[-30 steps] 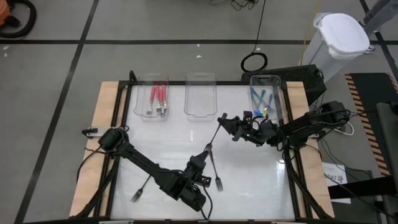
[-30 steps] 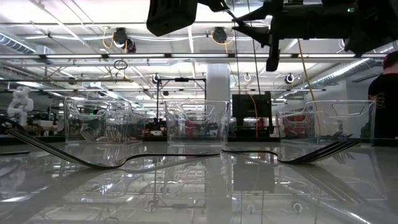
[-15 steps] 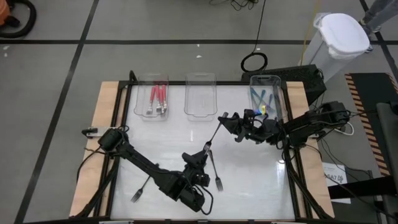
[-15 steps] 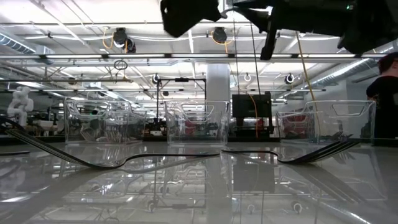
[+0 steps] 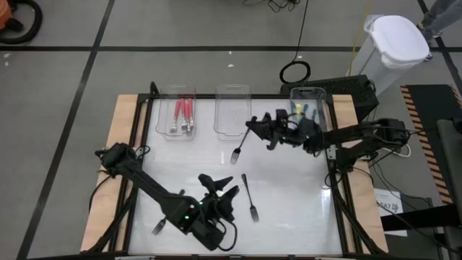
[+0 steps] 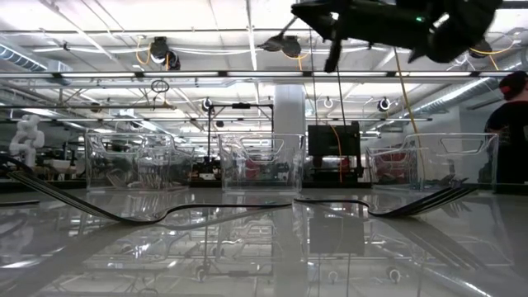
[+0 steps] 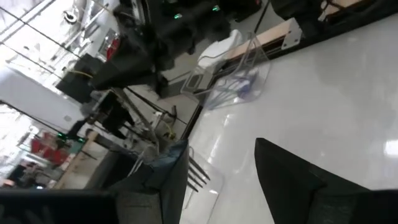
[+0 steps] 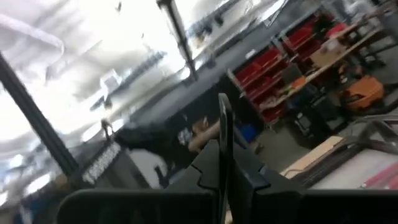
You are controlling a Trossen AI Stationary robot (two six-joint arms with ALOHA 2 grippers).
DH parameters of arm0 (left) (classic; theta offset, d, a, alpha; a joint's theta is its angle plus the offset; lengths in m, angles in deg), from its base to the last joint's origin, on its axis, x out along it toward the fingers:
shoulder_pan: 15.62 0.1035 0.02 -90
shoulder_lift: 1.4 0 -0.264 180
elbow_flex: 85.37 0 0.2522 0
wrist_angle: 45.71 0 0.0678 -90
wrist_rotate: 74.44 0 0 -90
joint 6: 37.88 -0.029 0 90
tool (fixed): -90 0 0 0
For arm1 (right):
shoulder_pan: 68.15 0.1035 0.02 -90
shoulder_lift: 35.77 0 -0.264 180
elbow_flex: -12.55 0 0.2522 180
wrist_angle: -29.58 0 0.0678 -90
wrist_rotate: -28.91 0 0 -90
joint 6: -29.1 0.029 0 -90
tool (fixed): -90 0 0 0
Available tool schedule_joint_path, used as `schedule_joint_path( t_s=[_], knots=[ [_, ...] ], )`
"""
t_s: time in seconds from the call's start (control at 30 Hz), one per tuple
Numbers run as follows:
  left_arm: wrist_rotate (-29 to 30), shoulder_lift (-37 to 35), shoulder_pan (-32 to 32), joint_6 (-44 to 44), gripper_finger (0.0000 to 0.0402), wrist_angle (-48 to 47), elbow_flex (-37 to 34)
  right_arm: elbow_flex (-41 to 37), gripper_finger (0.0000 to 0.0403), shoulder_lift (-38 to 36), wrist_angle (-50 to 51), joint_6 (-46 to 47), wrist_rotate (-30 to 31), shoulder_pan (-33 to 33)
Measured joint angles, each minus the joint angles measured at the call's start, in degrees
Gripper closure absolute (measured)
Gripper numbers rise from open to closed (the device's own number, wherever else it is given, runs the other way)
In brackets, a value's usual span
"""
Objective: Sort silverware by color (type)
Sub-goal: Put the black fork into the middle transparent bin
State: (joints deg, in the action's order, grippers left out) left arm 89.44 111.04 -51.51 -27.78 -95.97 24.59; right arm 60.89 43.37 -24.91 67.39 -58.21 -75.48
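My right gripper [image 5: 254, 128] is above the table's far middle, just near of the empty middle tray [image 5: 232, 110], shut on a black-handled fork [image 5: 242, 143]. My left gripper [image 5: 221, 186] is open and empty above the table's near middle. A second black fork [image 5: 248, 195] lies flat on the table beside it. A third fork [image 5: 157, 227] lies at the near left by the left arm. Red-handled forks [image 5: 182, 114] lie in the left tray and blue-handled forks [image 5: 302, 113] in the right tray. My right gripper pinches the black fork's handle [image 8: 224, 134] between its two fingers, near the handle's free end. The fingers come roughly level from the table's right side. The fork slants down from them, tines [image 5: 235, 154] toward the near left, lifted clear of the table.
Three clear trays stand in a row along the far edge: left [image 5: 175, 96], middle and right [image 5: 308, 94]. The white tabletop [image 5: 289, 202] has open room at the near right. In the low view two forks [image 6: 124, 213] [image 6: 412, 206] lie on the glossy surface.
My right gripper has carried the black fork up and toward the far edge and the middle tray; the fork's tines have left the spot by my left gripper. My left gripper has opened and risen a little.
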Motion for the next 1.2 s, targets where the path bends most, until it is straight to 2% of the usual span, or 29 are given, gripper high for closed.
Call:
schedule_joint_path(
  t_s=[0.1, 0.23, 0.43, 0.57, 0.7, 0.83, 1.07, 1.2],
  knots=[
    [-0.19, -1.80, -0.77, 5.59, 0.0217, -6.19, 0.00, 6.64, 0.0401, 0.15, 11.30, -3.18, -5.88, -3.10],
    [1.76, -2.14, -2.11, 17.80, 0.0217, -20.00, 0.00, 14.63, 0.0401, 0.09, 23.56, -10.98, -7.93, -5.61],
    [5.68, -2.02, -3.68, 43.17, 0.0217, -41.52, -0.04, 19.34, 0.0401, 0.09, 27.86, -15.58, -17.29, -10.55],
    [5.30, -2.01, -4.66, 47.51, 0.0217, -43.43, -0.07, 19.36, 0.0401, 1.00, 28.35, -14.57, -21.88, -16.76],
    [1.20, -1.99, -4.61, 47.63, 0.0231, -42.76, -0.07, 19.36, 0.0401, 4.21, 25.60, -12.43, -28.68, -21.74],
    [-3.88, -1.99, -3.02, 40.28, 0.0255, -33.37, -0.07, 19.36, 0.0401, 8.78, 19.14, -11.04, -33.09, -23.61],
    [-20.05, -1.95, 0.75, 9.30, 0.0298, -4.49, -0.07, 22.80, 0.0401, 16.11, 15.86, -9.92, -38.19, -25.10],
    [-27.12, -1.95, 2.23, -5.85, 0.0316, 4.13, -0.07, 26.67, 0.0401, 19.20, 16.11, -8.82, -41.69, -25.72]
  ],
)
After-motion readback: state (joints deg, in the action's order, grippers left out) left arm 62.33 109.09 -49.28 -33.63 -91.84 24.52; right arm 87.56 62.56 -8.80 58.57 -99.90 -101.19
